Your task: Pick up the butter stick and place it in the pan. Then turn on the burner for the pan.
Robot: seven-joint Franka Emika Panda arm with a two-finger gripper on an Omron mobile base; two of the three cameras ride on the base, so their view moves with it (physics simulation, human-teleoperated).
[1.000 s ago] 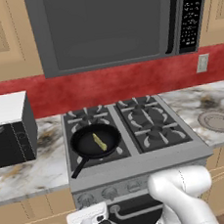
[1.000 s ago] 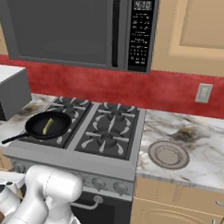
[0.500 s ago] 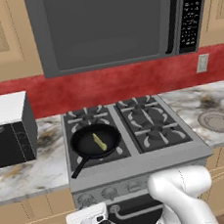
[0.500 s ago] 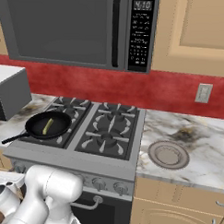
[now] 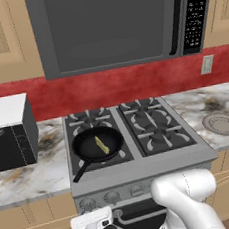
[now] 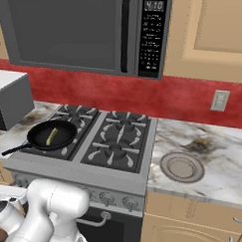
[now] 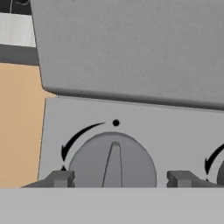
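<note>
Butter stick (image 5: 102,145) is lying in the pan (image 5: 98,144) – front-left burner. Gripper (image 7: 119,179) fingers are standing apart, straddling a knob (image 7: 112,162) – pointer at 12 o'clock.

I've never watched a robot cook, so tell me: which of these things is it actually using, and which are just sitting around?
In use:
- pale yellow butter stick
- round black frying pan, holding the butter
- front-left gas burner under the pan
- round grey stove knob
- two-finger gripper, open astride that knob

Lying about:
- flat grey round plate
- dark overhead microwave
</note>
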